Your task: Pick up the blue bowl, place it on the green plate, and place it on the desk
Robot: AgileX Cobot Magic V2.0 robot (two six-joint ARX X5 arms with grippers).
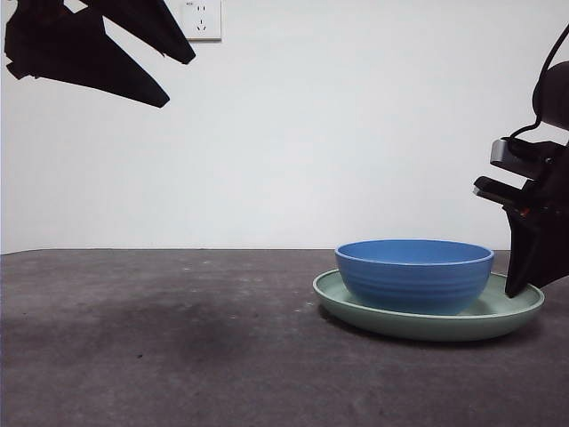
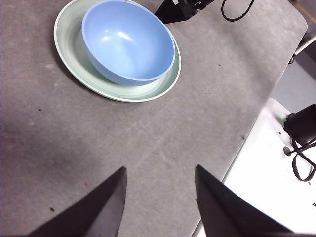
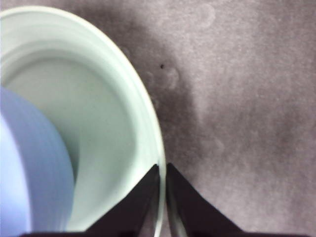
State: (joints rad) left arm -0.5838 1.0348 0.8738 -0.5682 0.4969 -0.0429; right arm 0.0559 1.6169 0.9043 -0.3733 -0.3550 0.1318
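The blue bowl (image 1: 414, 274) (image 2: 128, 42) (image 3: 29, 168) sits inside the green plate (image 1: 427, 326) (image 2: 74, 69) (image 3: 113, 123), which rests on the desk (image 1: 178, 338) at the right. My right gripper (image 1: 524, 283) (image 3: 162, 170) is down at the plate's right edge, shut on the thin rim with one jaw inside and one outside. My left gripper (image 2: 160, 173) (image 1: 164, 80) hangs open high at the upper left, far from the dishes, with nothing between its jaws.
A white wall with a power socket (image 1: 201, 20) stands behind the desk. The left wrist view shows the desk's edge (image 2: 247, 143) and a white surface with black cables (image 2: 301, 163) beyond it. The right arm (image 2: 180, 9) shows dark beside the plate.
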